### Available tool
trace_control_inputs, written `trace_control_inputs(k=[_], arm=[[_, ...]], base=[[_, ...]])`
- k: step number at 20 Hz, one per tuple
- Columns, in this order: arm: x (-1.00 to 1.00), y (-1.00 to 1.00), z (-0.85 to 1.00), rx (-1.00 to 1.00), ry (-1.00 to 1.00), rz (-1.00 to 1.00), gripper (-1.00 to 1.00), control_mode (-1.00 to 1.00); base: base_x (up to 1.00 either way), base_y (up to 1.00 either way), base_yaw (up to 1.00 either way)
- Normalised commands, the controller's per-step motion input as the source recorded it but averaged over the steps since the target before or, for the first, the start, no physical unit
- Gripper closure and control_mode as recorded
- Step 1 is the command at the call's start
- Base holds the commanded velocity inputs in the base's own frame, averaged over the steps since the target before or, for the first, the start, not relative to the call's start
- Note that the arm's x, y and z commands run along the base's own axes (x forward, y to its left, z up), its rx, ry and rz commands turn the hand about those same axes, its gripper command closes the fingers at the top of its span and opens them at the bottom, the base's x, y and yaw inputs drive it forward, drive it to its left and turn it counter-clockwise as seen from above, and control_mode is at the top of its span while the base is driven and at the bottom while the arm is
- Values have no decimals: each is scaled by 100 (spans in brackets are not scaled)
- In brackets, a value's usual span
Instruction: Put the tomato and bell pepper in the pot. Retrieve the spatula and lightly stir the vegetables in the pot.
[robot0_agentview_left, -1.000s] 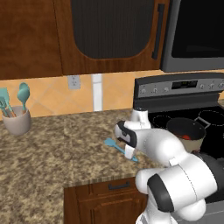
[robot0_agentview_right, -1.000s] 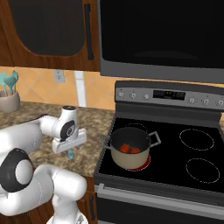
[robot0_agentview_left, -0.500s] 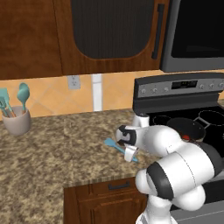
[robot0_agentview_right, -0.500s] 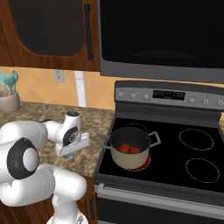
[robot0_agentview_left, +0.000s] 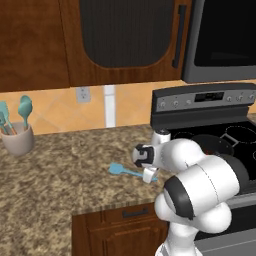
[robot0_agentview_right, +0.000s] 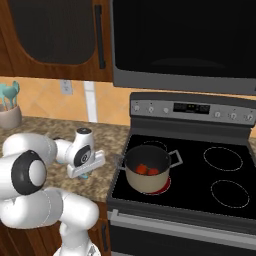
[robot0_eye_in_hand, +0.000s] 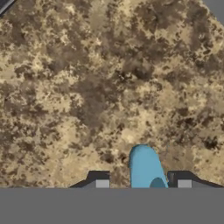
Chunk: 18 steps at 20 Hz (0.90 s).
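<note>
Reaching low over the bench (robot0_agentview_left: 60, 170) at centre frame, the tool (robot0_agentview_left: 148, 175) straddles the spatula (robot0_agentview_left: 125, 171) handle, fingertips (robot0_eye_in_hand: 102, 183) narrowed either side; a firm pinch cannot be told. Right of centre, the pot (robot0_agentview_right: 146, 169) on the stove already holds tomato (robot0_agentview_right: 142, 169) and bell pepper (robot0_agentview_right: 153, 171), apparently awaiting stirring.
</note>
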Motion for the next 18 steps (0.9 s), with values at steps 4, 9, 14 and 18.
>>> trace_control_inputs(k=[4,9,14,18], arm=[[-3,72,-33,-5,-4,-16,100,-100],[-5,41,-23,0,-1,-8,100,-100],[-27,20,1,0,0,-6,100,-100],[-78,5,62,1,0,-12,100,-100]], base=[[0,0,0],[0,0,0],[0,0,0],[0,0,0]])
